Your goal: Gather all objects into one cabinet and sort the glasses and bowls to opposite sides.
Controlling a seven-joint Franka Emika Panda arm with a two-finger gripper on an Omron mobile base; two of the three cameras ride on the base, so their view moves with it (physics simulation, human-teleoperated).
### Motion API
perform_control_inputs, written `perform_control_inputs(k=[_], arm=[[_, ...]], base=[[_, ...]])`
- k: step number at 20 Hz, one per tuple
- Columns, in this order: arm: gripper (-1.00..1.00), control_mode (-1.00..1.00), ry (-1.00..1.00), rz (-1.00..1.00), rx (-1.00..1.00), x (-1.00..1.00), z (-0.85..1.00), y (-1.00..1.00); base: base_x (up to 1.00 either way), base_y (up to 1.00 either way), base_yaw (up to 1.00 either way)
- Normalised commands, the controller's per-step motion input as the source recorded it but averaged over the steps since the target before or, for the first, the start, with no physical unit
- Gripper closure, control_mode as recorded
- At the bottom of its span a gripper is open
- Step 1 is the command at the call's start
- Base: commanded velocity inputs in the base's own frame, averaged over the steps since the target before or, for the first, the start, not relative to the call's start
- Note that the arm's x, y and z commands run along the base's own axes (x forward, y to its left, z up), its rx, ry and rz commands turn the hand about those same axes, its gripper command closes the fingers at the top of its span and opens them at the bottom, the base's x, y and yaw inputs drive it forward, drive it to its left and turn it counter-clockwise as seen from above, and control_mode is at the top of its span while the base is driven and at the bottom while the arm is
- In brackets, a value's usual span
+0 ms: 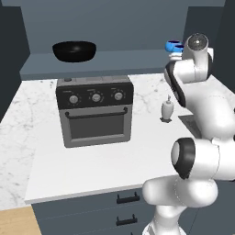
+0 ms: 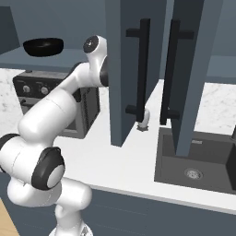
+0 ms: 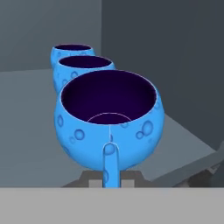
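A blue cup [image 3: 109, 124] is held by its handle in the closed gripper [image 3: 110, 177], just before two matching cups [image 3: 85, 65] lined up on the cabinet shelf [image 1: 119, 62] — well apart from the black bowl [image 1: 74, 50], evidently to keep glasses opposite it.

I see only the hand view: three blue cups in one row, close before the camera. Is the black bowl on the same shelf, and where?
Observer: Yes. In the left base view the black bowl stands at the left end of the cabinet shelf. The blue cups are at its right end.
Operator: What is under the shelf?
Observer: A grey countertop oven on the counter, with a soap bottle to its right.
Operator: Are the doors open?
Observer: The right base view shows two doors swung outward, each with a black bar handle.
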Motion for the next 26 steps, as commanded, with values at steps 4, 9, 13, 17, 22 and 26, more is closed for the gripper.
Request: perform_control_inputs(k=[4,9,13,17,22,26], arm=[[1.00,-1.00,0.01,0.00,0.00,0.18,-0.04,0.00],[-1.00,-1.00,0.00,0.00,0.00,0.17,-0.02,0.00],[-1.00,-1.00,0.00,0.00,0.00,0.00,0.00,0.00],[-1.00,-1.00,-0.05,0.00,0.00,-0.36,0.00,0.01],[-1.00,-1.00,-0.14,0.00,-0.01,-0.97,0.00,0.36],[-1.00,-1.00,-0.14,0.00,-0.03,-0.88,0.00,0.74]], base=[[0.00,0.00,0.00],[0.00,0.00,0.00],[0.00,0.00,0.00],[0.00,0.00,0.00],[0.00,0.00,0.00],[0.00,0.00,0.00]])
